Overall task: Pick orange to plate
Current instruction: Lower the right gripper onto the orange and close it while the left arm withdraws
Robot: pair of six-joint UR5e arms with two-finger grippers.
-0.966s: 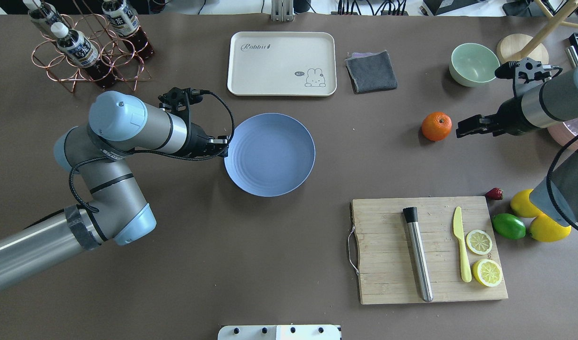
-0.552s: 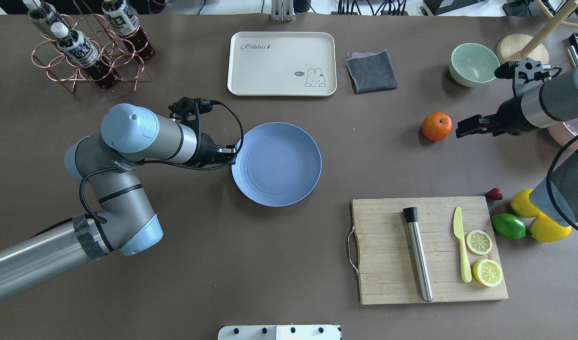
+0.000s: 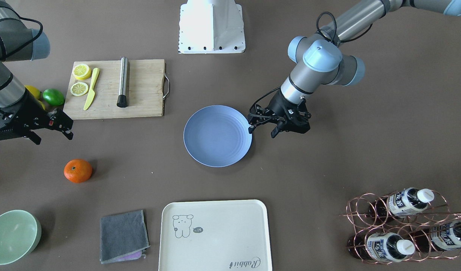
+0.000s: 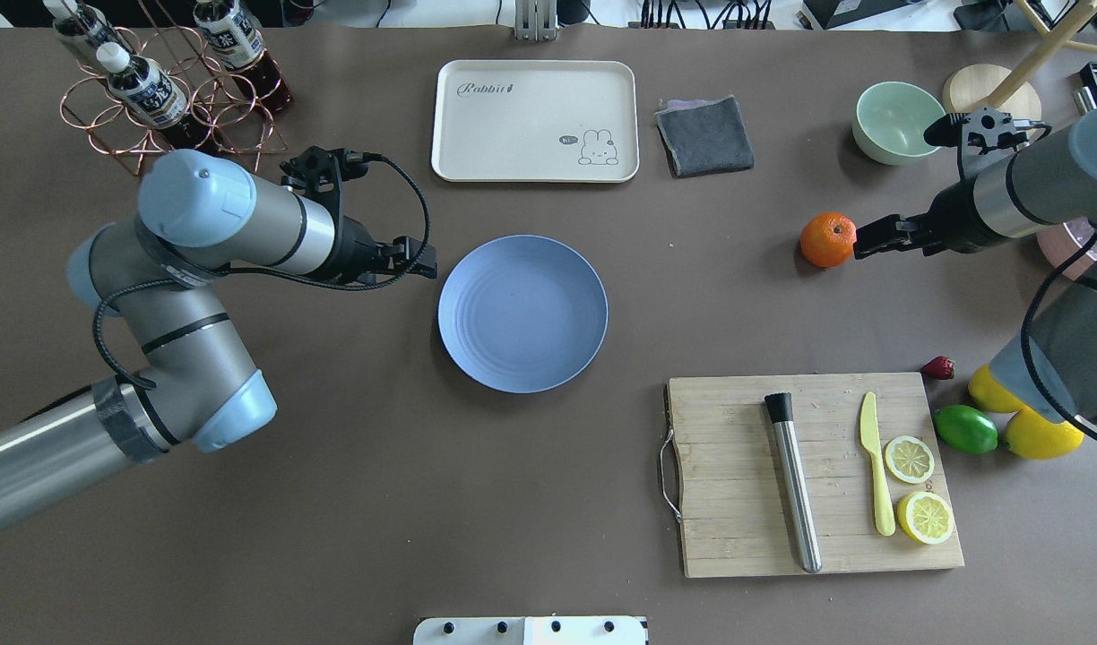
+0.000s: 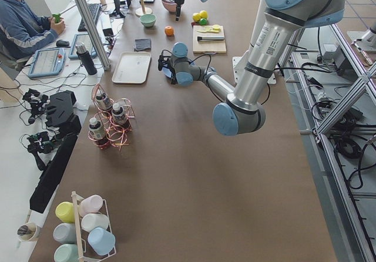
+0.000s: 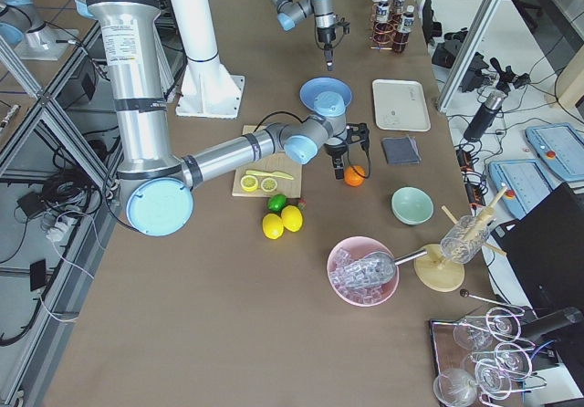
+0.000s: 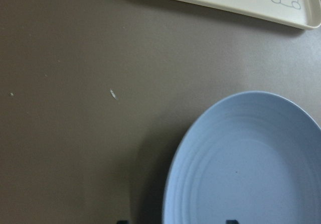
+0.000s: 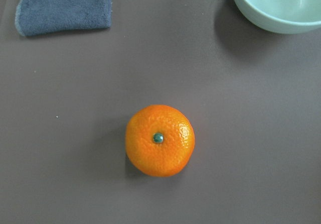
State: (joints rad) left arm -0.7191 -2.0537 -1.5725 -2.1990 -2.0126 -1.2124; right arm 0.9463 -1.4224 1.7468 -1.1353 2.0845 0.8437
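The orange (image 4: 828, 239) sits alone on the brown table at the right, and shows stem-up in the right wrist view (image 8: 159, 140). My right gripper (image 4: 864, 242) hovers open just beside and above it, empty, seen also from the front (image 3: 54, 136). The blue plate (image 4: 522, 313) lies empty near the table's middle (image 3: 217, 135). My left gripper (image 4: 423, 260) stands open a short way off the plate's left rim, touching nothing. The left wrist view shows the plate's rim (image 7: 180, 153) below it.
A cream tray (image 4: 535, 121), a grey cloth (image 4: 704, 134) and a mint bowl (image 4: 898, 121) line the far side. A cutting board (image 4: 737, 475) carries lemon halves, a knife and a metal rod. Lemons and a lime (image 4: 965, 428) lie right of it. A bottle rack (image 4: 154, 90) stands far left.
The left gripper pushed the plate a little toward the right and near side, then drew back left off its rim. The right gripper edged closer to the orange.
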